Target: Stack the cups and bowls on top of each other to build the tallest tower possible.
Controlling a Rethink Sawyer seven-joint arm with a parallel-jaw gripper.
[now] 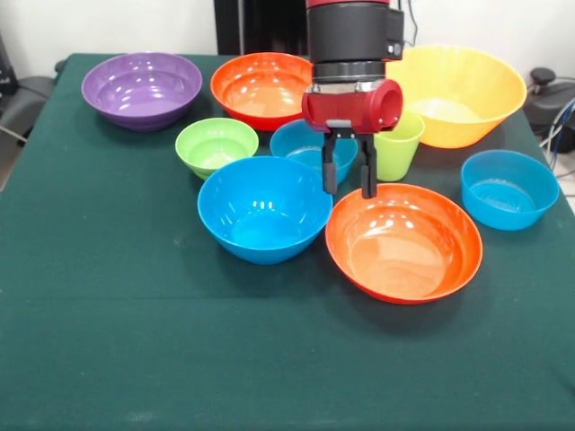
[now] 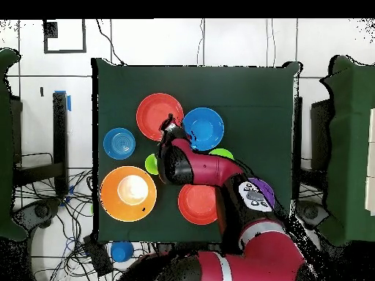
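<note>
Red-orange bowl (image 1: 403,242) nearest, open gripper (image 1: 349,184) above its far rim

Bowls (image 1: 403,242) crowd centre; near table (image 1: 180,359) edge free.

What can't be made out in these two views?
- Small blue plastic bowl, front view: right half behind the gripper.
- Lime-green tapered plastic cup, overhead view: mostly under the arm.
- Purple plastic bowl, overhead: largely covered by the arm.
- Small lime-green bowl, overhead: only a rim sliver shows.
</note>
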